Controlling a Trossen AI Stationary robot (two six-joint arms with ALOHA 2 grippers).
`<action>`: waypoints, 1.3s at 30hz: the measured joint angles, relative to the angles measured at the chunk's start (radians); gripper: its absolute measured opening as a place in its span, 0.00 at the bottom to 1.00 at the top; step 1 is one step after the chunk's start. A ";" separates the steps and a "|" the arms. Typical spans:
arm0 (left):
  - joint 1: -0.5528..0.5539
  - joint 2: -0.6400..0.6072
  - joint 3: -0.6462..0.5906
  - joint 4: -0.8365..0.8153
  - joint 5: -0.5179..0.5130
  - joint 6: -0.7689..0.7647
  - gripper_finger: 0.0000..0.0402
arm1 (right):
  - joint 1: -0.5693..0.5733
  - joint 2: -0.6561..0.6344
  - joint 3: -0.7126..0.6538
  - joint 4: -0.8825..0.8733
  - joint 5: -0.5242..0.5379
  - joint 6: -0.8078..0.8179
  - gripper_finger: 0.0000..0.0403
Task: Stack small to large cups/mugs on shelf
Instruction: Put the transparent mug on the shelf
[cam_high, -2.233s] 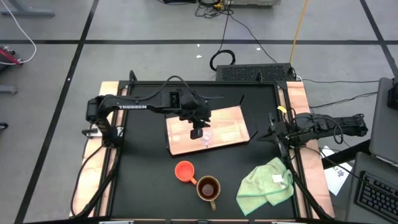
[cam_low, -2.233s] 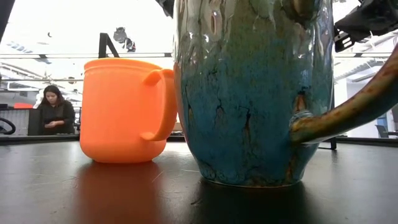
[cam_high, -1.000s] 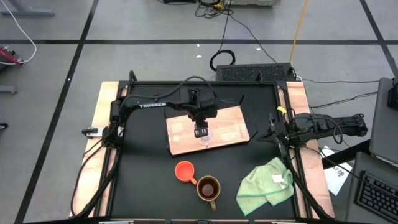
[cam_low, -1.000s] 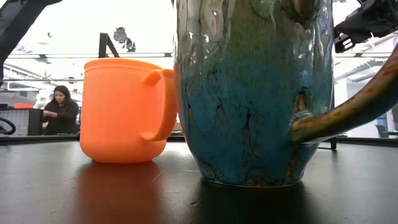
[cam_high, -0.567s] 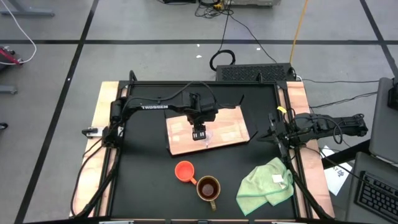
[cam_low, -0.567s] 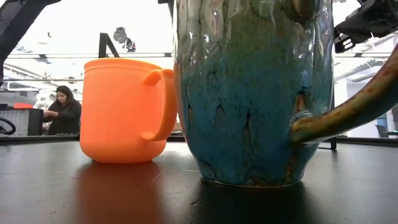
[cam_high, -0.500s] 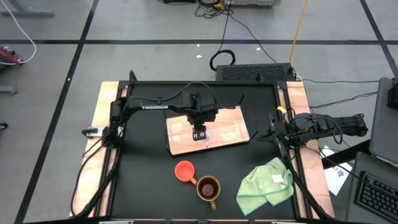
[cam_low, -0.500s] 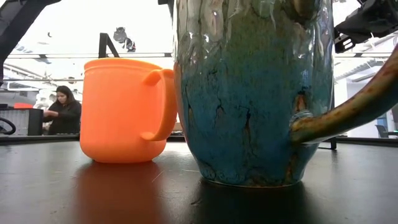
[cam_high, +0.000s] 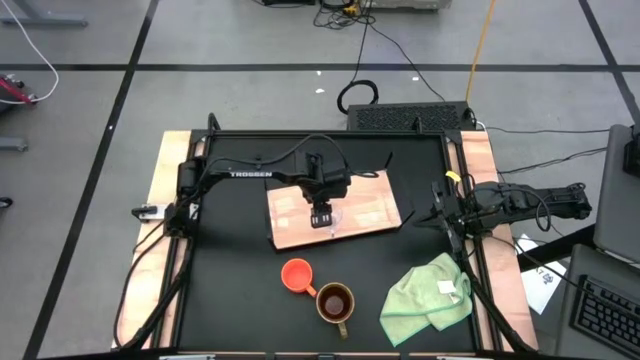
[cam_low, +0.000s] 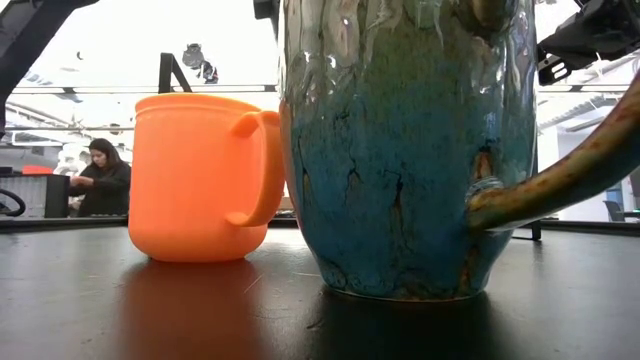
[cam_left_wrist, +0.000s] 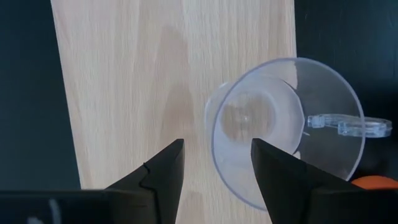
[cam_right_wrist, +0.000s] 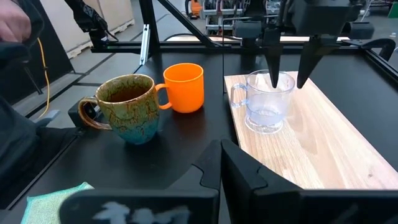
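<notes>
Black tabletop carries wooden shelf; a person sits behind

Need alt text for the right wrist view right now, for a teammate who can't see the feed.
The open left gripper hangs just above a clear glass cup standing on the wooden board. Beside the board on the black table stand an orange cup and a brown-and-teal mug.
</notes>
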 joint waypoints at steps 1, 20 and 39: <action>0.000 0.000 0.000 0.003 0.000 0.004 0.47 | 0.000 0.000 0.000 0.000 0.000 0.000 0.00; 0.000 0.000 0.000 0.025 0.001 0.064 0.30 | 0.000 0.000 0.000 0.000 0.000 -0.002 0.00; 0.006 0.000 0.000 0.008 0.056 0.072 0.01 | 0.000 0.000 0.000 0.000 0.000 -0.002 0.00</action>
